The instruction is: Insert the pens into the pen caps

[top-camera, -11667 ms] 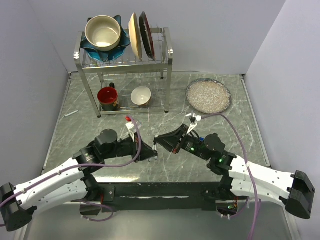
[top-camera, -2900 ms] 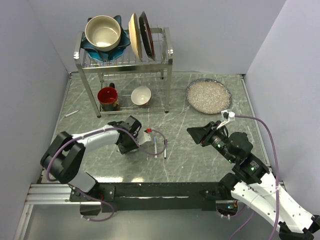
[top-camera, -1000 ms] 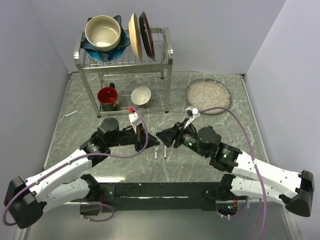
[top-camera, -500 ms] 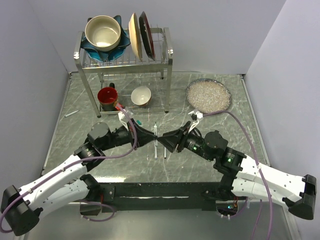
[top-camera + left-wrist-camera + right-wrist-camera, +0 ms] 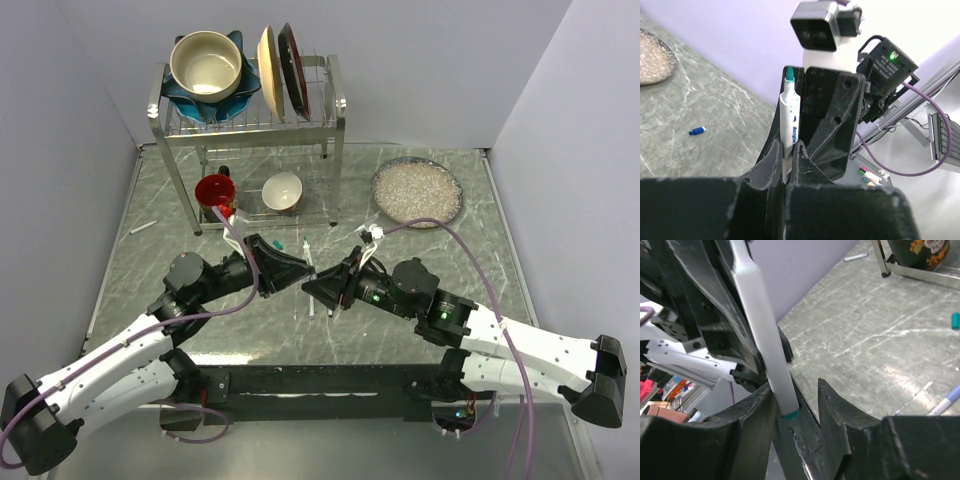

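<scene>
Rack [image 5: 157,100] at upper left carries a cream bowl [image 5: 205,62] nested in a blue dish [image 5: 243,90]; a plate [image 5: 376,180] at upper right holds pale grains [image 5: 417,192]. Mid-frame, my left gripper [image 5: 789,147] is clamped on the teal-tipped pen [image 5: 790,117] — its teal end sits between the parted jaws of my right gripper [image 5: 797,390], which has slid leftward since half a second ago.

Steel dish rack [image 5: 335,100] stood at the back of the marbled grey table [image 5: 440,260]. Top shelf: cream bowl [image 5: 206,62] nested in a teal scalloped dish [image 5: 245,85], with a cream plate [image 5: 268,60] and a dark plate [image 5: 295,65] on edge beside it. Lower shelf: red mug [image 5: 214,195] left, small white bowl [image 5: 282,191] right. Round plate of pale grains [image 5: 417,191] lay right of the rack, apart from it.
</scene>
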